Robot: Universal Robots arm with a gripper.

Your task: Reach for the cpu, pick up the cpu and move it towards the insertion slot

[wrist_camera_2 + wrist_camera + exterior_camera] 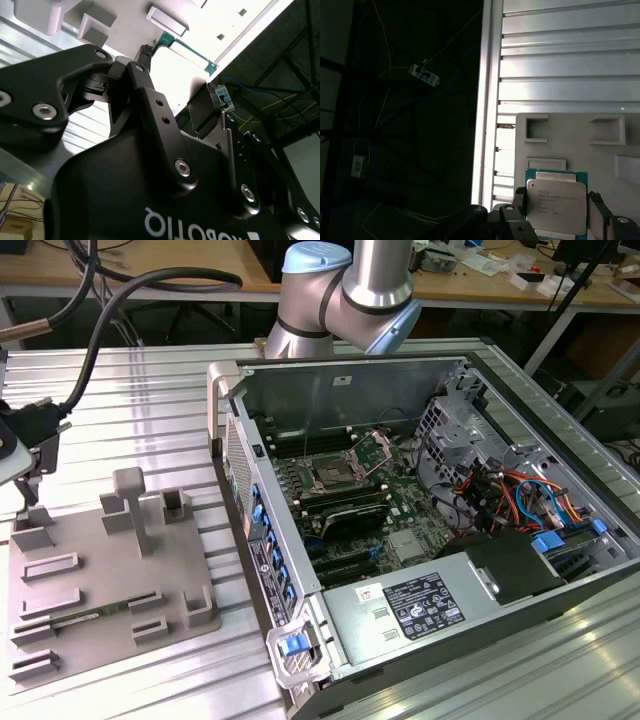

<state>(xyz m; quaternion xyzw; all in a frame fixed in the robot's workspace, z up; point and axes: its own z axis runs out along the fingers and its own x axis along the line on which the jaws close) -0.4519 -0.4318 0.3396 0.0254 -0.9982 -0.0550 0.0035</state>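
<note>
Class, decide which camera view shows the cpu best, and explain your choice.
The first wrist view: the cpu is held face-on above the grey plate, its silver top and green rim plain. The second wrist view catches a green edge of it against glare. The exterior view is too distant to tell it.

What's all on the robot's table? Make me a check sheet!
surface: ribbed metal table carrying a grey plate with raised blocks and an open computer case.
job's things: chip in the gripper; socket on the board inside the case, far from the chip.
clutter: nothing seen.
grippers: gripper holding the chip.
cables: thick black hose above the table; red, orange and blue wires inside the case.
surroundings: robot arm behind the case; wooden benches beyond.
</note>
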